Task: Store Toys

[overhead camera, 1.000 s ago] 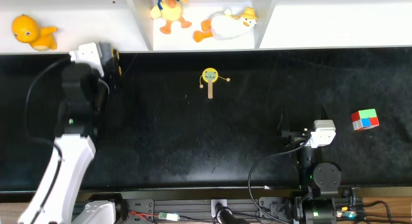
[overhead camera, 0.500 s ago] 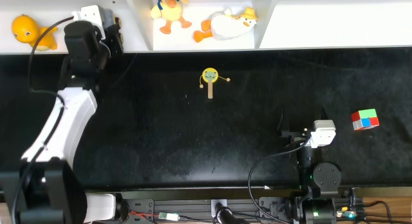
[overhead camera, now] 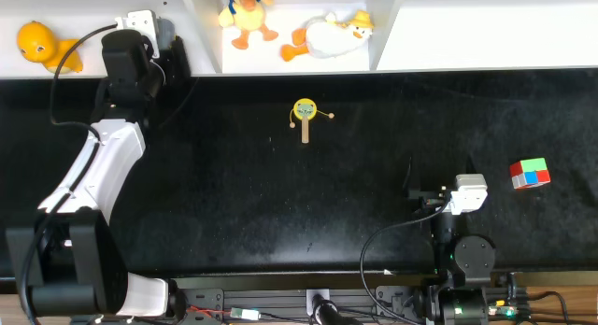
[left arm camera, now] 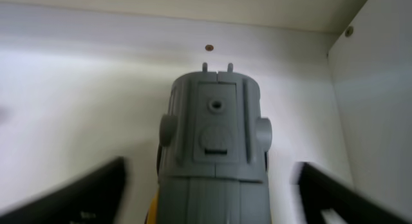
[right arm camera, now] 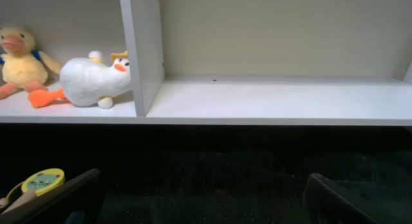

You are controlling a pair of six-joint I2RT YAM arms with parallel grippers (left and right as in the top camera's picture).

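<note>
Since the left arm reaches deep into the shelf (overhead camera: 467,45), most of the risk sits in its left compartment, not on the bench (overhead camera: 234,194).

- Left pincer (left arm camera: 210,163): inside that compartment, fingers spread wide. Each stands off a flank of the grey and yellow toy truck (left arm camera: 215,127) with a gap showing, so it looks let go. I cannot see contact lower down.
- Toy truck: lying lengthwise between the fingers, facing the back wall, near the divider. It is long and lies low, so I judge it steady. A crooked pull-out could let a finger hook it and drag it.
- Orange duck (overhead camera: 47,45): same compartment, well apart from the truck. A sideways swing of the arm could knock it.
- Plush ducks, yellow (overhead camera: 246,15) and white (overhead camera: 327,35): middle compartment, safe behind the divider.
- Right pincer (right arm camera: 203,179): wide open and empty, well above the bench, facing the bare right compartment.
- Colour cube (overhead camera: 529,173): on the bench, at the right.
- Rattle (overhead camera: 305,112): on the bench, mid. It is small and flat, so a grip could easily slip.
</note>
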